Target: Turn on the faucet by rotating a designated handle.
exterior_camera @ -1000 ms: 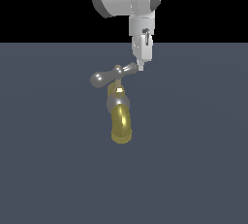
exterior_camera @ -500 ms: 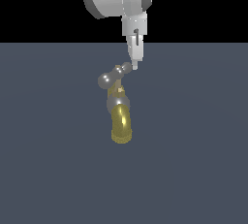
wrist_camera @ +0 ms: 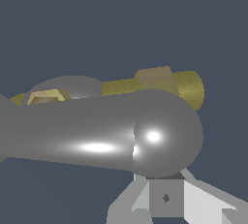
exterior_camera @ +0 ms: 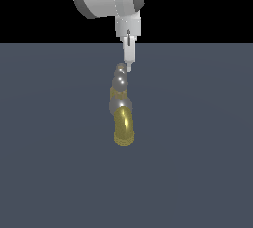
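White two-finger gripper (exterior_camera: 128, 67) touching far end of faucet handle; jaws look pressed together, holding nothing.

Gripper is hanging vertical from the grey-white arm, tip sitting against the far bulb of the shiny silver-grey crossbar handle (exterior_camera: 119, 81), w/ handle lying near-to-far, almost end-on in exterior view. Under it the small brass-gold faucet (exterior_camera: 122, 118) is standing mid dark grey floor (exterior_camera: 197, 148), yellow spout pointing near. Wrist view: handle bulb (wrist_camera: 164, 133) is filling frame, brass behind.
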Robot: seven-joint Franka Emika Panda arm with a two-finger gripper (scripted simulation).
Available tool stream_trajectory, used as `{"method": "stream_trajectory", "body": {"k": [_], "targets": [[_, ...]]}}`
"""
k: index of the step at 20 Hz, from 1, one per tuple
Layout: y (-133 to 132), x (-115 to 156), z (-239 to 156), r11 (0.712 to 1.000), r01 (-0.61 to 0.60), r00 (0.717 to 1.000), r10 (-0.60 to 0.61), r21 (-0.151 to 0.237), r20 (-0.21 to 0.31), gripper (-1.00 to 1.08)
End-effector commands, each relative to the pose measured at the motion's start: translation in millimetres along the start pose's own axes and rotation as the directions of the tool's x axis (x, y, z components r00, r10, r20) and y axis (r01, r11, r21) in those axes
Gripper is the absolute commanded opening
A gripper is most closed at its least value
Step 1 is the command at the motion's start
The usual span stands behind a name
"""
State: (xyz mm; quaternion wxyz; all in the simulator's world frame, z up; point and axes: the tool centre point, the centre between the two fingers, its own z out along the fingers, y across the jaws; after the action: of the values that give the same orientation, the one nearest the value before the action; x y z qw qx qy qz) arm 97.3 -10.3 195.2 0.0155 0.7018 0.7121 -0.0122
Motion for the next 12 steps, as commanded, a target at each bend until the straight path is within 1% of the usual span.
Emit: {"method": "stream_trajectory", "body": {"k": [1, 12], "targets": [[-6, 28, -1, 1.0, 0.029, 1.0, -0.029, 0.002, -0.011, -1.0], [-32, 86, -4, 0.998, 0.067, 0.997, -0.067, 0.001, -0.027, -1.0]]}}
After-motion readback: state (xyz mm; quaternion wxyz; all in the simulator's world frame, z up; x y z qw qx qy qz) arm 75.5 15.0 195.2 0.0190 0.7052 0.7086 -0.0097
